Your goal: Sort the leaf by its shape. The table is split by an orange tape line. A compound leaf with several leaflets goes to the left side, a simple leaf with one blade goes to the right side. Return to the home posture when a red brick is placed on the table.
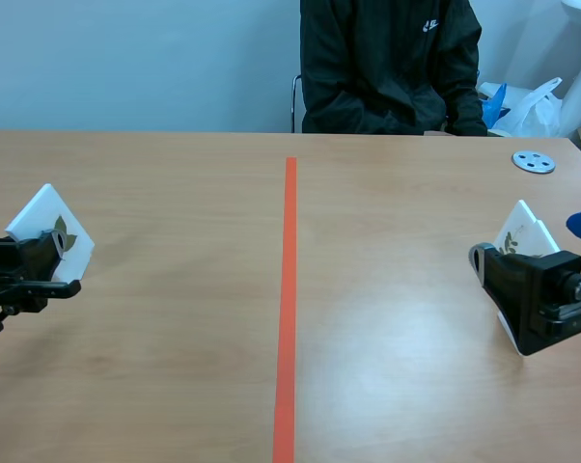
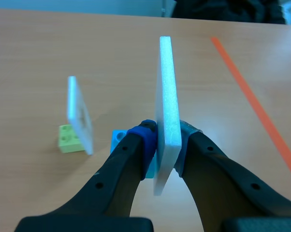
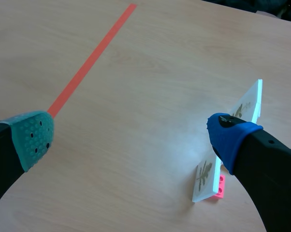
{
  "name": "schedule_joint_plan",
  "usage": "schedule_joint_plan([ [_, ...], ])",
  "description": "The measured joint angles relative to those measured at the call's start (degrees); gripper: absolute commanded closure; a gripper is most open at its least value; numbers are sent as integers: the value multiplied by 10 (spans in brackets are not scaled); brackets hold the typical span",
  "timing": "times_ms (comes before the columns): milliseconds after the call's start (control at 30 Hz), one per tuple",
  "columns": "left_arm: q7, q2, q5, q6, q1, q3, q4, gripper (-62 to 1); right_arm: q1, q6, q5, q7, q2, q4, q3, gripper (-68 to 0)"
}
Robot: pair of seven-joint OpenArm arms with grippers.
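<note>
At the left edge of the scene view, a white leaf card point(image 1: 47, 230) sits in the left claw point(image 2: 166, 140), well to the left of the orange tape line point(image 1: 289, 309). The left wrist view shows this claw clenched on the card, one pad on each face, with the card upright and edge-on. A blue brick point(image 2: 118, 139) lies just behind the fingers; whether the card is seated in it cannot be determined. Beside it, a second white card point(image 2: 80, 115) stands on a yellow-green brick point(image 2: 68, 139). The leaf on the held card is too small to classify.

At the right edge of the scene view, the right claw point(image 3: 131, 135) is released, fingers wide apart, grasping nothing. A leaf-printed card point(image 3: 203, 180) stands on a pink brick point(image 3: 221, 186) beside its blue-padded finger, on the right side of the line.

Assessment: cards stand on both sides, so sorting appears well advanced. The held card is not yet released. No red brick signal is visible on the tabletop point(image 1: 175, 386), so the home posture is not yet called for.
</note>
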Motion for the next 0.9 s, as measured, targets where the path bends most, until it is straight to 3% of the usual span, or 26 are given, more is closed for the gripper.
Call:
schedule_joint_plan([
  [167,-20,33,3,29,-1,-1,-17,-70,0,0,0,0,0,0,9,-679],
  [467,-80,64,2,58,-31,2,-135,-70,0,0,0,0,0,0,16,-679],
  [900,-116,83,7,56,-102,2,-243,-70,0,0,0,0,0,0,16,-679],
])
